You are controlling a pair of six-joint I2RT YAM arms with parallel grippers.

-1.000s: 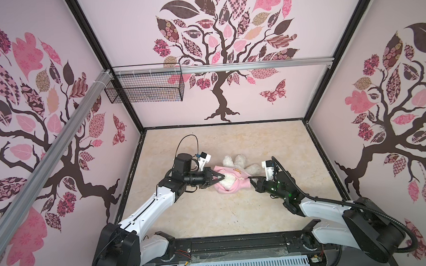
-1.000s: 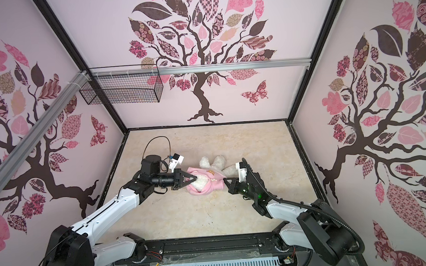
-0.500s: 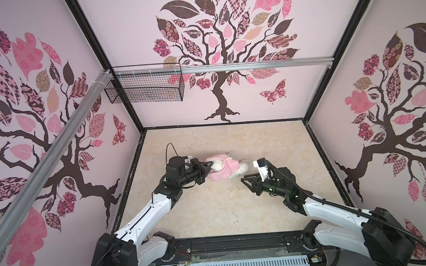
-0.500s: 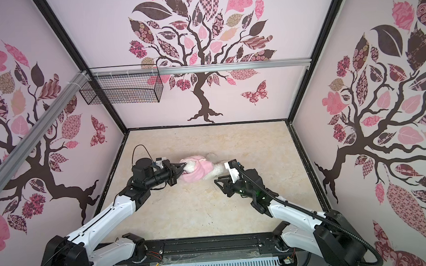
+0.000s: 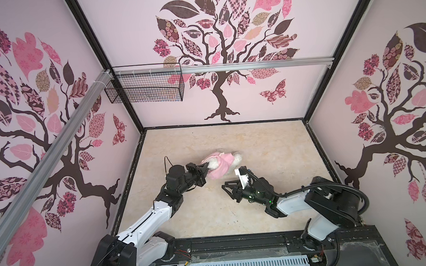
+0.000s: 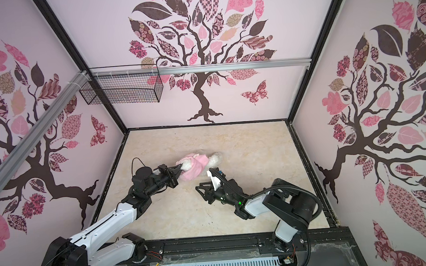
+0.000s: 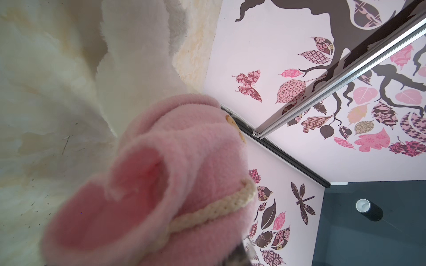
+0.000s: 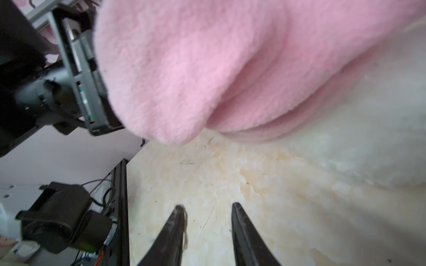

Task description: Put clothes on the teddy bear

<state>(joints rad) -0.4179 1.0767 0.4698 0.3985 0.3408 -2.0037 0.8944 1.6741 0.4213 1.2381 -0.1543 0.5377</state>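
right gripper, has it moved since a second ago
Yes. The right gripper has drawn back from the small white curly-furred plush teddy bear and shifted leftward in both top views, away from the black floor frame on the right.

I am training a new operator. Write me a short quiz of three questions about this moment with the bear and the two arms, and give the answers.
1. True or false: the right arm has its jaws closed on the teddy bear.
2. What do the jaws of the left arm grip? A) the pink shirt B) the bear's bare foot C) nothing
3. Fill the gap: the cord on the shirt is ___ in colour.
Key: 1. False: those jaws stand open and empty, apart from the bear. 2. A. 3. Cream.
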